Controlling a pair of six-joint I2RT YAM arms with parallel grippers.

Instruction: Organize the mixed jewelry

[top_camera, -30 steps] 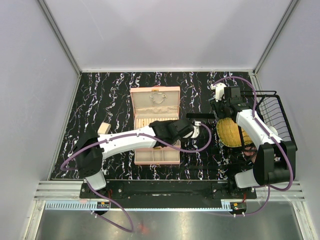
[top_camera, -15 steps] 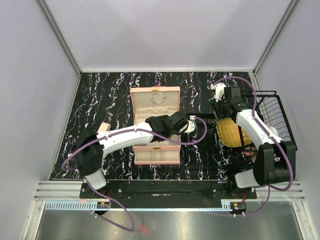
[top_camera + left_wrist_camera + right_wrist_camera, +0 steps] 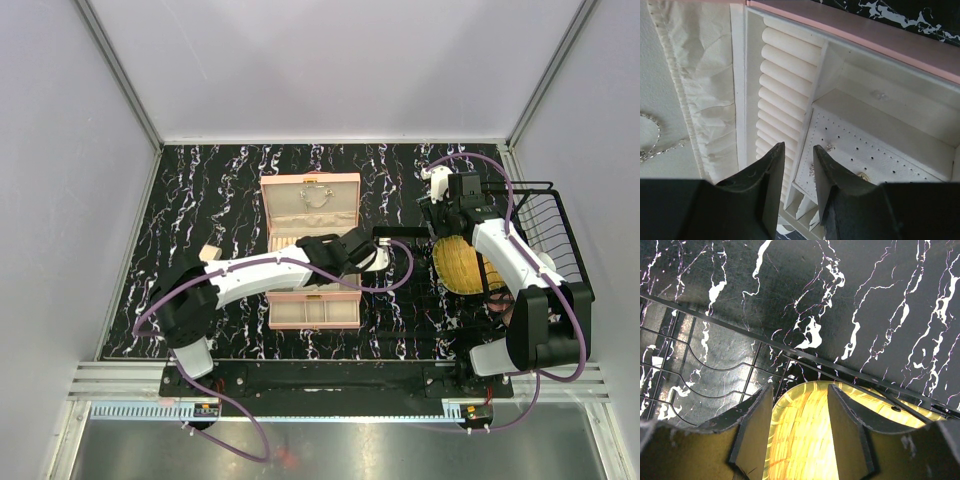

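Pink case: I see it lying open on the black, white-veined desk, cream lining up, with my left arm stretched across it.
Left claw: released, with only a narrow slot between the fingers and nothing in it. It hangs over the divider between the ring rolls and the perforated panel.
Studs: tiny metallic dots pinned on the perforated panel. Two silvery ones sit just beside my right-hand fingertip, and a gold-toned one lies further along that finger.
Chain: thin, glittering and looped on the flat lid lining, well left of the claw.
In the way: the ruched pocket, a gathered cream fabric, and the ring rolls, ribbed padded cylinders. Both lie between the chain and the studs.
Right claw: released and empty, poised over the rim of a yellow woven plate.
Wire rack: thin black bars crossing the desk around the plate.
Tan block: on the desk left of the case, close to my left arm.
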